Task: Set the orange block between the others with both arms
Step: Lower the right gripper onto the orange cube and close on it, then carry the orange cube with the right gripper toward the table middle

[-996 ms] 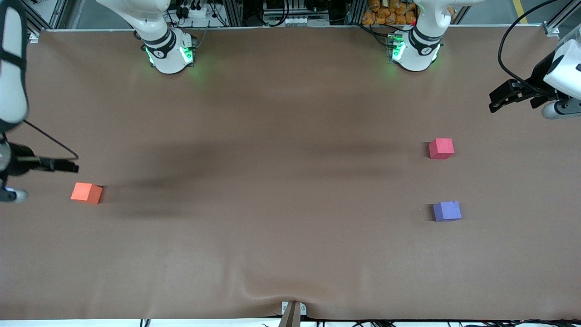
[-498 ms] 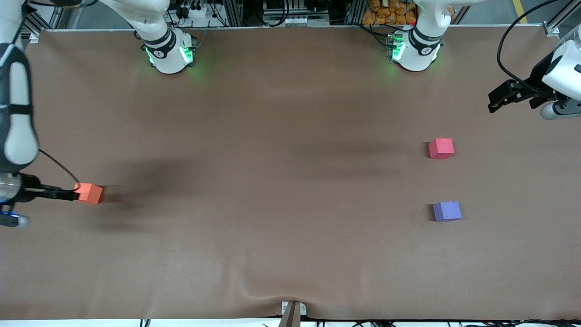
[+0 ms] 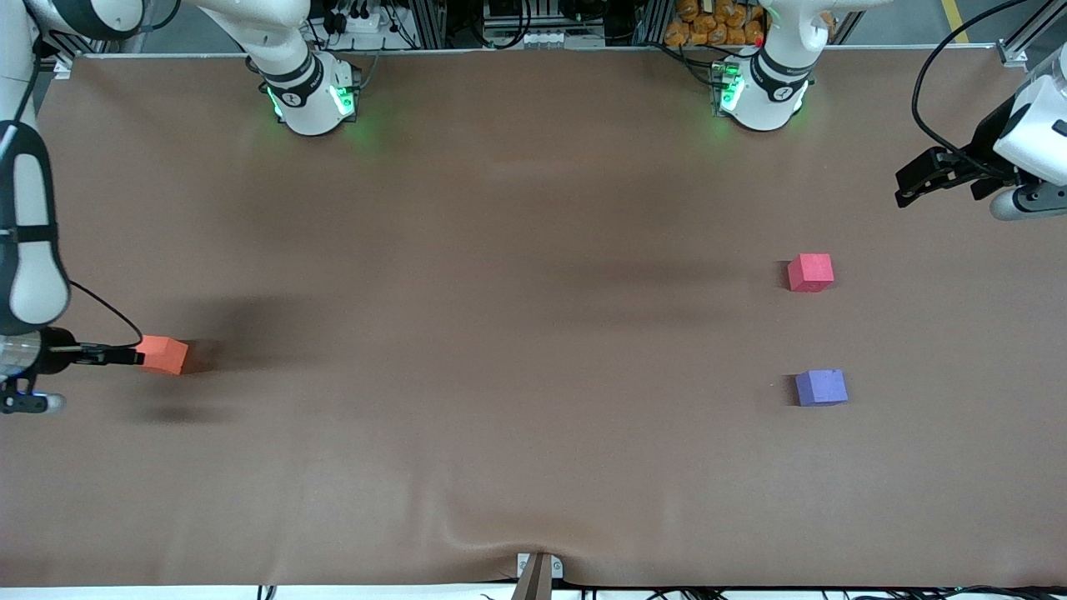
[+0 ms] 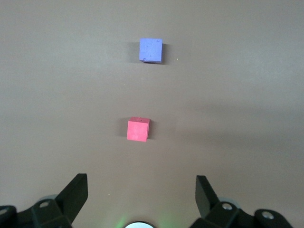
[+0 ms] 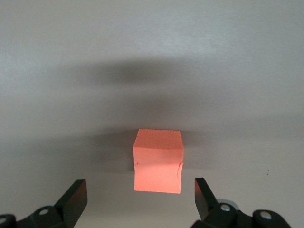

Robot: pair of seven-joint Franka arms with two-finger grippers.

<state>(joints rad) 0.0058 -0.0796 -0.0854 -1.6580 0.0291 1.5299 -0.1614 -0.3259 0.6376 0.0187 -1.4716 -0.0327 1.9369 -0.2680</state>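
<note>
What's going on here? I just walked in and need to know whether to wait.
The right gripper, jaws open, is still well above the orange block, coming down to it, at the right arm's end of the brown table but has not gripped it. The left gripper waits open in the air at the left arm's end. The red-pink block and the purple block sit apart there, the purple one nearer the front camera.

Setting: robotics laboratory. Evidence: brown-covered work table spanning the front view; two white arm bases with green status lights, bolted at 11 o'clock and 1 o'clock; aluminium framing, cabling and power strips along 12 o'clock
</note>
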